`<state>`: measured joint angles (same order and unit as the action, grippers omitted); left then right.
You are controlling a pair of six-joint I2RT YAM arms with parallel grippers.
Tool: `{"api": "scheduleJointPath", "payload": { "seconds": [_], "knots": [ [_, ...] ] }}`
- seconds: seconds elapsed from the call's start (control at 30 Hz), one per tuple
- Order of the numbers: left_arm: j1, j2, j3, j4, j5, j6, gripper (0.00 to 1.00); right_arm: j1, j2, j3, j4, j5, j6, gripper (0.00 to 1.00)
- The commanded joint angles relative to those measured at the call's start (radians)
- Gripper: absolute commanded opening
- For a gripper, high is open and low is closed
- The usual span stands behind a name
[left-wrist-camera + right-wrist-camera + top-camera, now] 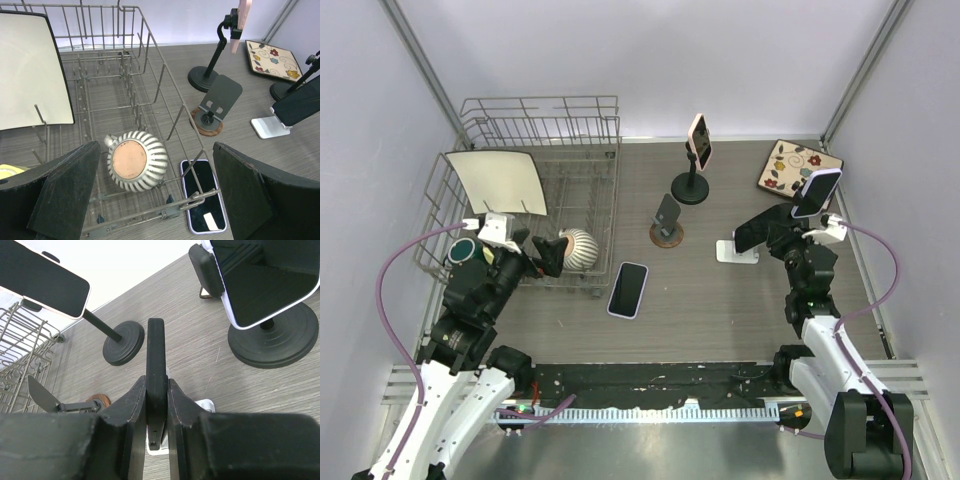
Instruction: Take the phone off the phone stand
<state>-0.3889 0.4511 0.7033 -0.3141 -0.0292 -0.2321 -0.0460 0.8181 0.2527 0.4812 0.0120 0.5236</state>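
A black phone (752, 232) leans on a small white stand (732, 252) at the right of the table. My right gripper (772, 236) is shut on this phone, gripping it across its thickness. In the right wrist view the phone (155, 355) stands edge-on between my two fingers (131, 410), its lower end right at the white stand (206, 405). I cannot tell if it still rests there. My left gripper (546, 252) is open and empty over the dish rack's front corner. From there the black phone (302, 102) and white stand (267, 126) show at the far right.
A dark phone (628, 289) lies flat at table centre. A pink phone on a black stand (698, 141), a purple-edged phone on another black stand (816, 192), and an empty wood-based stand (667, 220) are nearby. The wire rack (605, 180) holds a striped bowl (578, 248) and white plate (498, 180). A patterned plate (799, 167) lies far right.
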Motion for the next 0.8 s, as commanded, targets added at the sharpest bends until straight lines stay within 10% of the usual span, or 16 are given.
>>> {"api": "scheduleJointPath", "payload": {
  "seconds": [0.0,0.77],
  "knots": [
    [-0.004,-0.012,-0.001,0.029,0.014,-0.007,1.0,-0.003,-0.016,0.063,0.02,0.005,-0.023,0.05],
    [-0.004,-0.012,-0.002,0.029,0.011,-0.007,1.0,-0.002,-0.031,0.307,-0.13,-0.406,0.012,0.01]
  ]
}}
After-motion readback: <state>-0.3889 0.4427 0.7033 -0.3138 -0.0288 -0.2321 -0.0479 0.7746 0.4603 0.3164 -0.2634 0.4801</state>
